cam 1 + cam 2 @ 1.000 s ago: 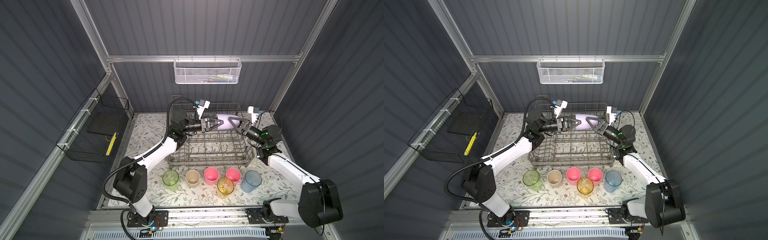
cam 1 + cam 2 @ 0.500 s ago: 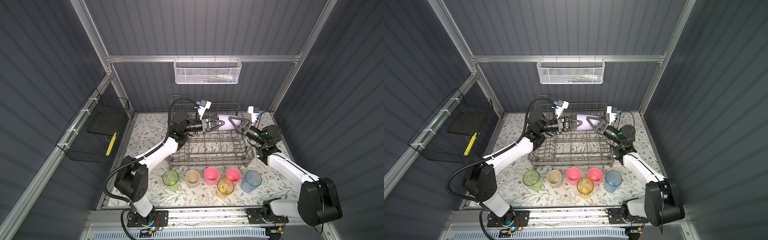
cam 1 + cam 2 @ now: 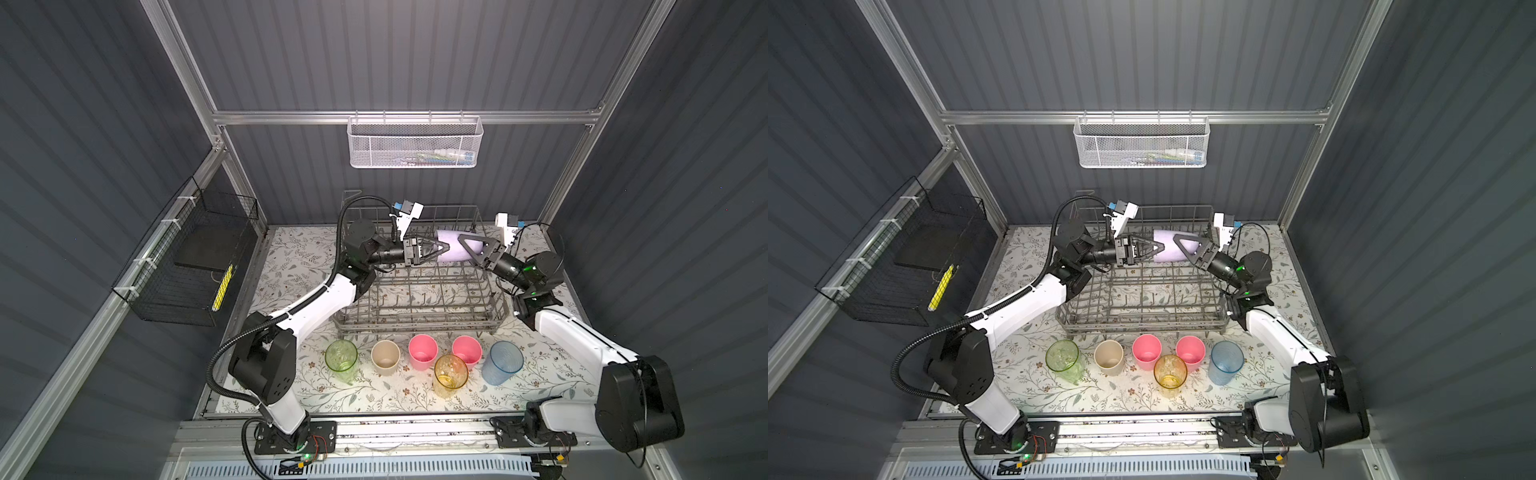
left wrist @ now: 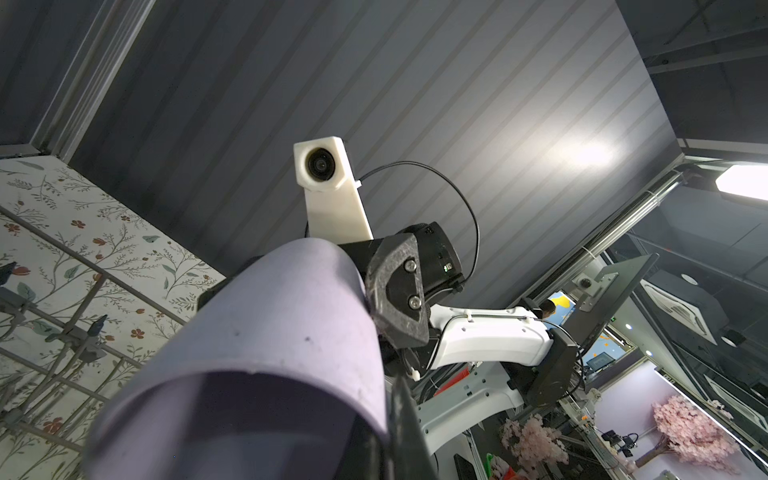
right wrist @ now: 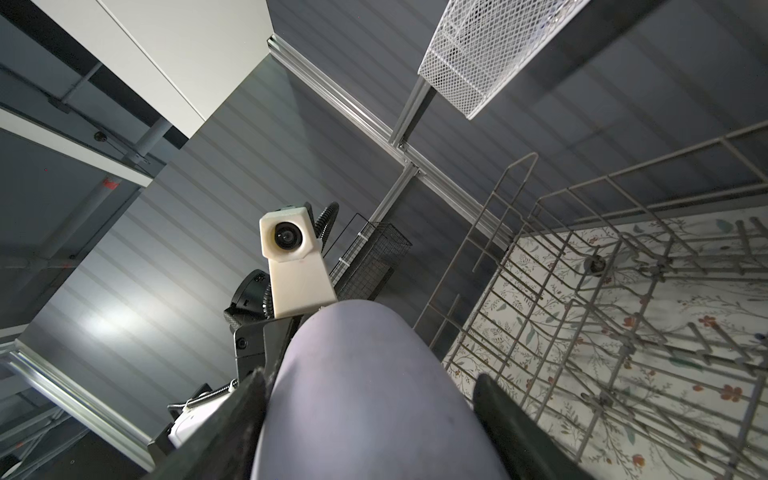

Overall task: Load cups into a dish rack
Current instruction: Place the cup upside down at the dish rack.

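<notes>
Floral table [image 3: 291, 257] between grey ribbed walls carries the dish rack [image 3: 419, 316]. Above its far side the lavender cup [image 3: 451, 249] lies sideways in the air between both arms. The left gripper [image 3: 444, 248] is pinched onto its rim; the right gripper [image 5: 365, 378] straddles its base end, and whether it squeezes is unclear. A row of six cups [image 3: 423, 351] stands before the rack. Only the right wrist view shows both right fingers [image 5: 249, 415] flanking the cup.

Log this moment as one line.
lavender cup: sideways above dish rack | left gripper: shut on its rim | right gripper: open, straddling it
</notes>
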